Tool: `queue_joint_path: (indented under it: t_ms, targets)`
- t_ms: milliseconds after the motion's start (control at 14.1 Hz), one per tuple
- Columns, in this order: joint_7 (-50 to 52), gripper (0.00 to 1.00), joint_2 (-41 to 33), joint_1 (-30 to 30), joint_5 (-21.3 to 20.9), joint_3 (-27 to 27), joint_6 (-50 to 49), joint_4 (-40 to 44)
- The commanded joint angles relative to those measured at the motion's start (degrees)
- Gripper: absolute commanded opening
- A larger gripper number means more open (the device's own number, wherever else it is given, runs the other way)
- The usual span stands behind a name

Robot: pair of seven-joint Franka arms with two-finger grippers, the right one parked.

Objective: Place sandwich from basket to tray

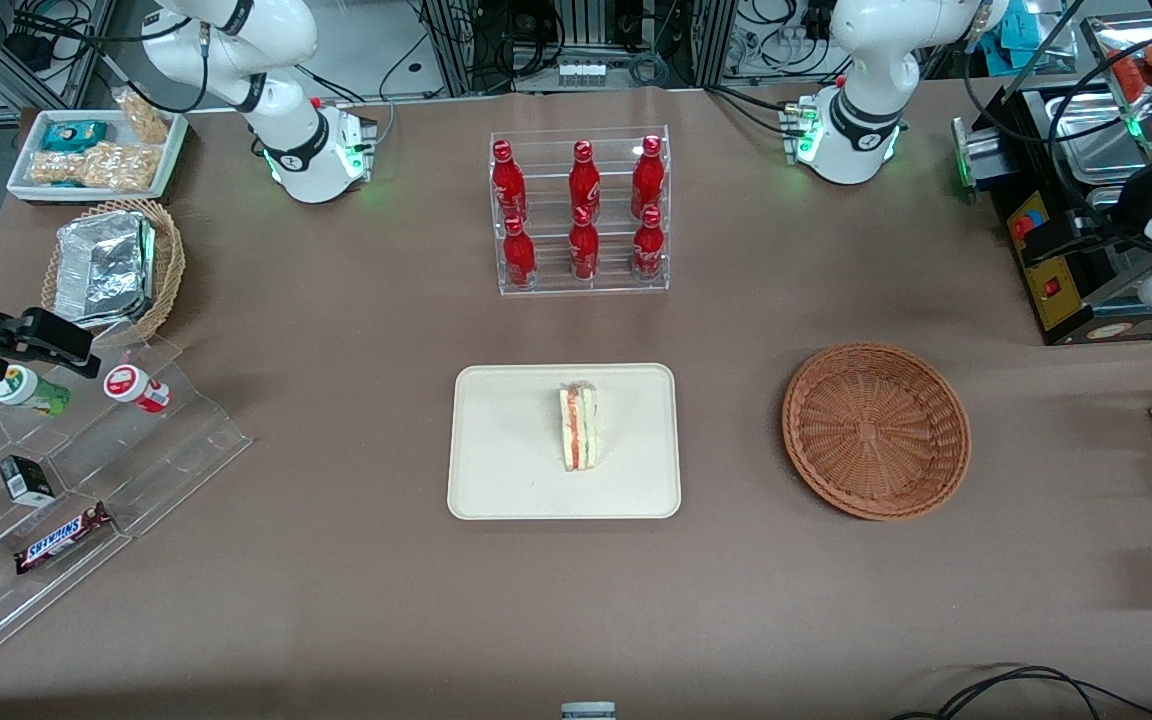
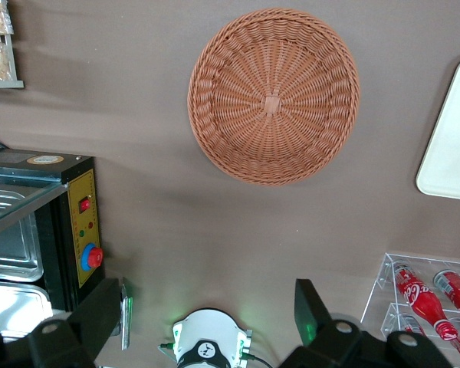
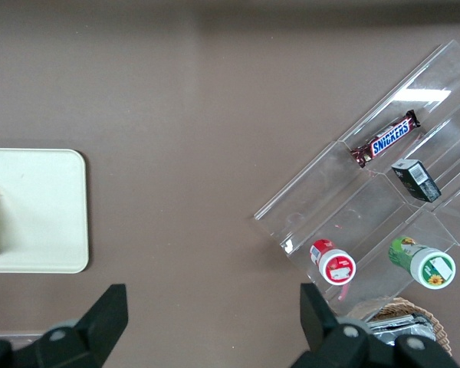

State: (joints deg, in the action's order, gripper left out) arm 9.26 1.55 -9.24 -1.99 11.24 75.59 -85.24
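Wicker basket (image 1: 876,430): bare, at three o'clock of tray (image 1: 496,480).
Sandwich (image 1: 578,428): on tray, placed.
Gripper (image 2: 207,326): fingers released, high above basket; best staying clear.

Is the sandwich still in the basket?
No, the sandwich lies on the tray, the basket holds nothing, and the open gripper hangs high above the table, nothing between its fingers.

Lighting: even, bright, overhead; soft short shadows under round reddish-brown wicker basket (image 1: 876,430) and cream rectangular plastic tray (image 1: 496,480). Glare: white streak on clear acrylic stepped rack (image 3: 414,96). Focus: sharp overall; dark left-arm gripper (image 2: 207,322), open, slightly soft at close range.
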Motion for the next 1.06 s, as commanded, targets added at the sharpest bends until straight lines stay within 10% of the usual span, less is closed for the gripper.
queue_joint_path:
  t_ms: [0, 993]
  targets:
    - [-3.44, 1.00, -1.29, 0.36, -1.00, -0.16, 0.26, -0.19]
    - [-0.12, 1.00, -0.67, 0.45, -0.30, 0.10, 0.53, 1.04]
